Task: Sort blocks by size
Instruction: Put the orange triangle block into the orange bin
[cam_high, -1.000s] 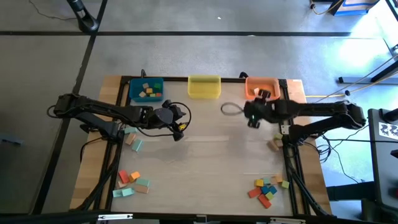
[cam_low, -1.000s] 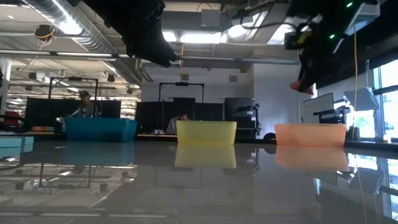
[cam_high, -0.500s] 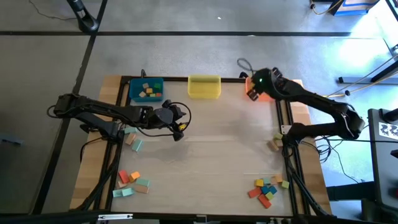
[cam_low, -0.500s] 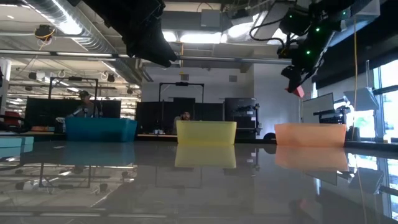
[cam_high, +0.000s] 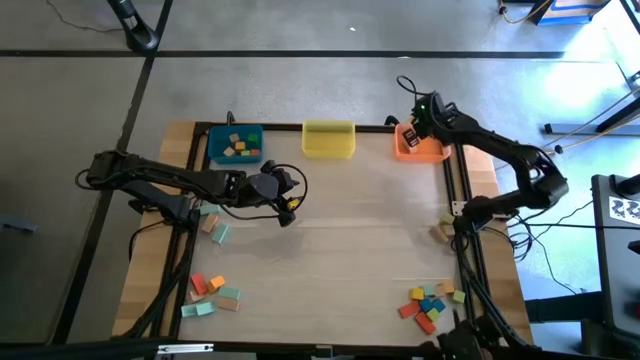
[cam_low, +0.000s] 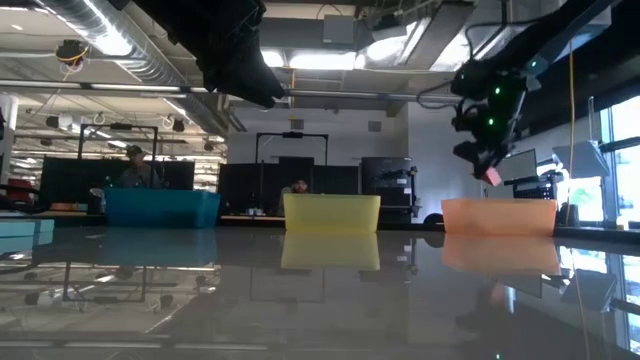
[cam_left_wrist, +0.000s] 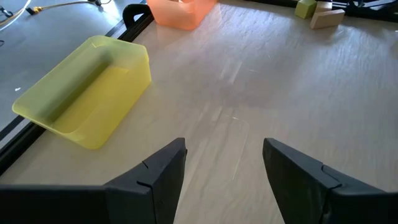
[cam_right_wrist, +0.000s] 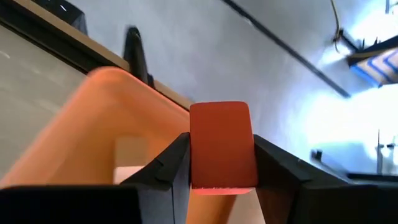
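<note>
Hanging above the orange bin (cam_high: 421, 148), a red block (cam_right_wrist: 221, 147) is clamped by the right gripper (cam_high: 409, 131) for dropping in; the left gripper (cam_left_wrist: 224, 171) is kept released, empty, at mid-table.

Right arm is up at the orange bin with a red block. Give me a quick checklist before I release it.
1. Red block clamped between the right hand's fingers: ok.
2. Right hand above the orange bin, not the yellow bin: ok.
3. Block hanging clear above the bin's rim in the low view: ok.
4. Bin has room; one pale block visible inside: ok.
5. Left hand open, empty, parked mid-table away from the drop: ok.
6. Whether this bin matches the block's size: cannot tell.
</note>
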